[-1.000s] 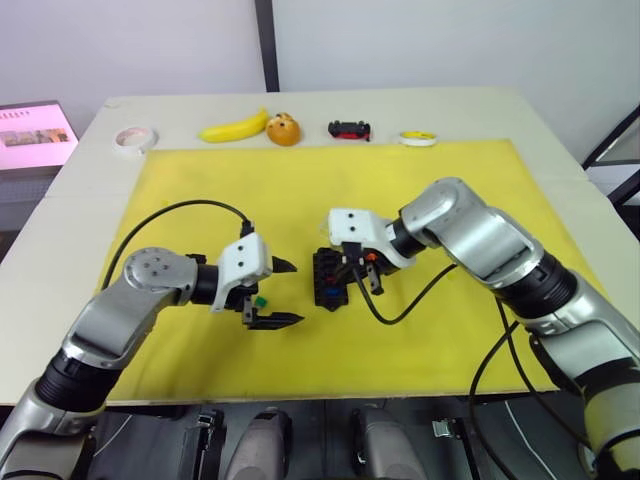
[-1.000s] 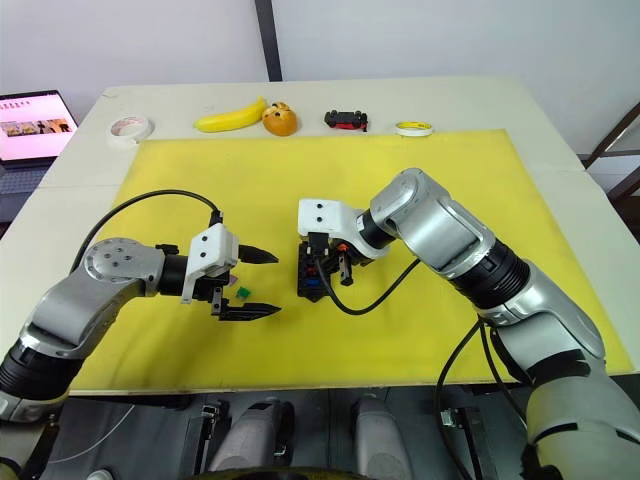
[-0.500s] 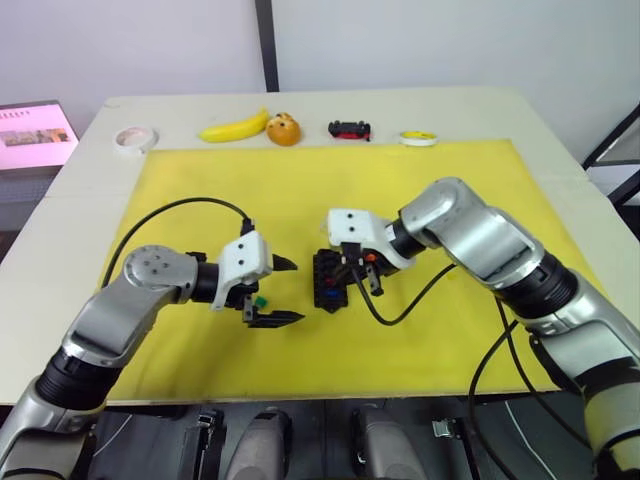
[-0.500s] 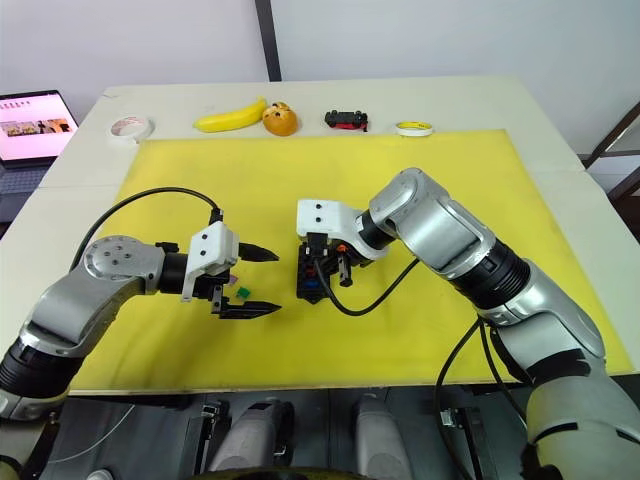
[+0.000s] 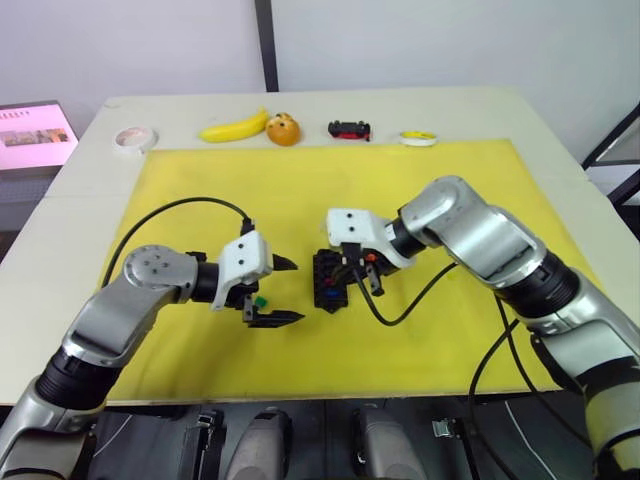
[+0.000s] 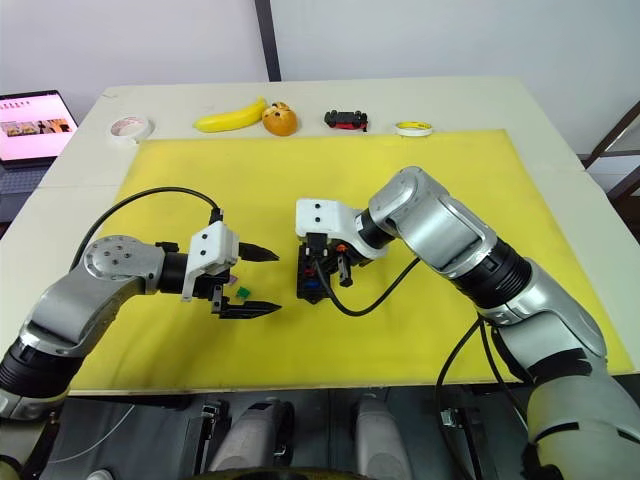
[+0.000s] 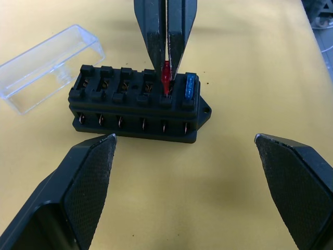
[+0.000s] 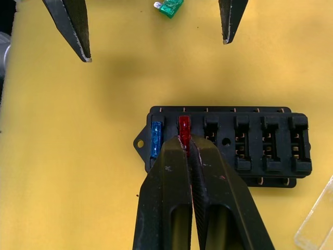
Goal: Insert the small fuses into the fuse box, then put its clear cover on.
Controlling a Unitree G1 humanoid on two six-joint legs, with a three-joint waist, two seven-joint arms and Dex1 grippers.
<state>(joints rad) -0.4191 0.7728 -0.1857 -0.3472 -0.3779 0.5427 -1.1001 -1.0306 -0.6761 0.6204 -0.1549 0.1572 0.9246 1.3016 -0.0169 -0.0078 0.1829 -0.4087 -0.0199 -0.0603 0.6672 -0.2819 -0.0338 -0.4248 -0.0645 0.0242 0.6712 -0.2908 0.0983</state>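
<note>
The black fuse box (image 7: 138, 109) lies on the yellow mat (image 5: 440, 190) between my two grippers. A blue fuse (image 7: 190, 86) sits in its end slot. Beside it a red fuse (image 8: 183, 125) stands in the neighbouring slot, with my right gripper (image 8: 186, 141) shut on it from above. The other slots look empty. The clear cover (image 7: 49, 65) lies on the mat just beyond the box. My left gripper (image 5: 292, 290) is open, tilted down above the mat and pointing at the box from a short way off. A green fuse (image 8: 169, 7) lies loose on the mat by its wrist.
Along the table's far edge sit a banana (image 5: 235, 127), an orange round object (image 5: 285, 129), a black-and-red toy car (image 5: 349, 129), a yellow tape roll (image 5: 418, 138) and a white tape roll (image 5: 133, 137). A screen (image 5: 30, 130) stands at the far left.
</note>
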